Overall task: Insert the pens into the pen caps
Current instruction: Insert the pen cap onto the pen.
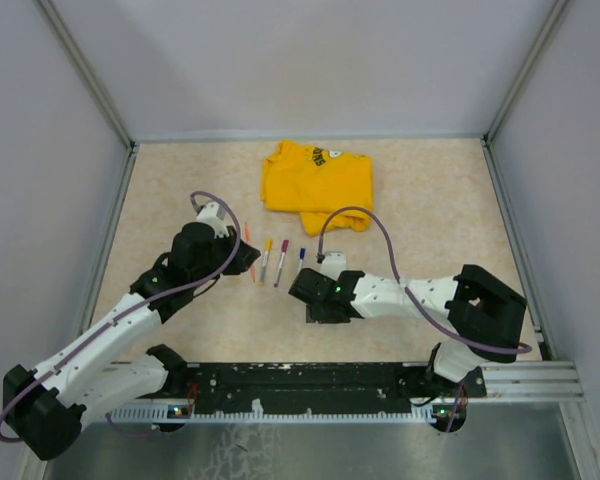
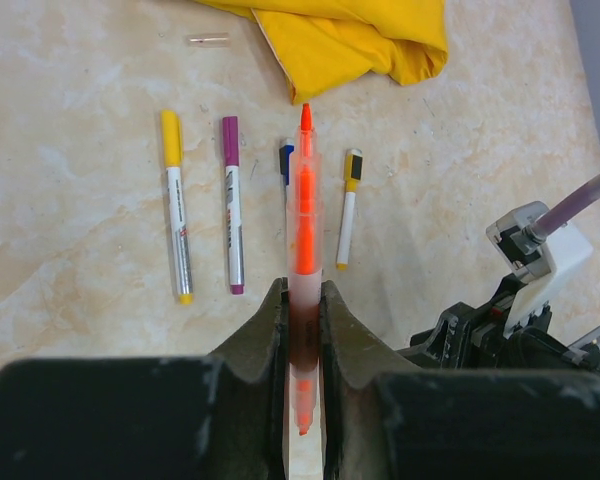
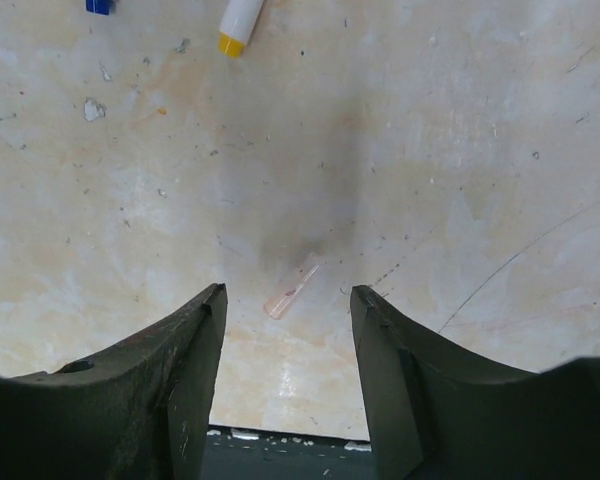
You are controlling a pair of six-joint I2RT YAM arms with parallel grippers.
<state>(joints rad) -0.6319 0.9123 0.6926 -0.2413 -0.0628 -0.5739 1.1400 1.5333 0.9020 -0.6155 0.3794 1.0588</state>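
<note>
My left gripper (image 2: 302, 290) is shut on an orange pen (image 2: 304, 200) with a translucent barrel, held above the table and pointing toward the shirt. Below it lie a yellow-capped pen (image 2: 177, 205), a magenta-capped pen (image 2: 232, 205), a blue pen (image 2: 285, 160) partly hidden behind the orange one, and a short yellow-tipped pen (image 2: 347, 215). A clear pen cap (image 3: 291, 288) lies flat on the table between the fingertips of my right gripper (image 3: 288, 289), which is open and touches nothing. A second clear cap (image 2: 208, 40) lies near the shirt. From above, the left gripper (image 1: 244, 256) is left of the pens and the right gripper (image 1: 318, 303) is just below them.
A folded yellow T-shirt (image 1: 315, 180) lies behind the pens. The right arm's wrist (image 2: 525, 300) stands close to the right of the pen row. The black base rail (image 1: 310, 378) runs along the near edge, and grey walls (image 1: 40, 200) enclose the table.
</note>
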